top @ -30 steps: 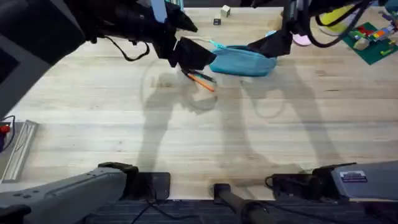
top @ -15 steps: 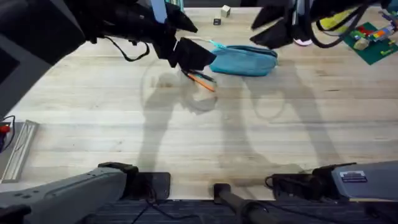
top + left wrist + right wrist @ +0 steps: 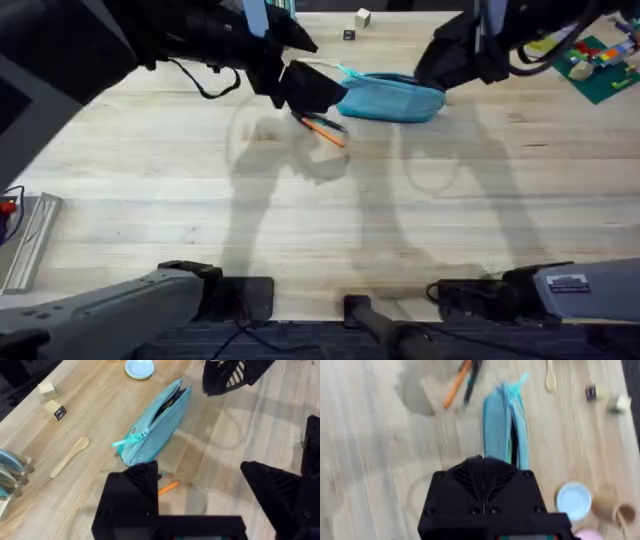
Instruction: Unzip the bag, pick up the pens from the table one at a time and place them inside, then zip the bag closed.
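Bag [image 3: 392, 97] lies on the table [image 3: 200, 210] at the far middle, its zipper partly open, and we see a dark slit along the top in the left wrist view. 2 pens [image 3: 322, 129], 1 orange and 1 black, lie just beside its left end. We see our left gripper [image 3: 200, 490] above the pens, fingers apart. Our right gripper [image 3: 432, 72] hovers over the bag's right end, fingers pressed together, holding nothing.
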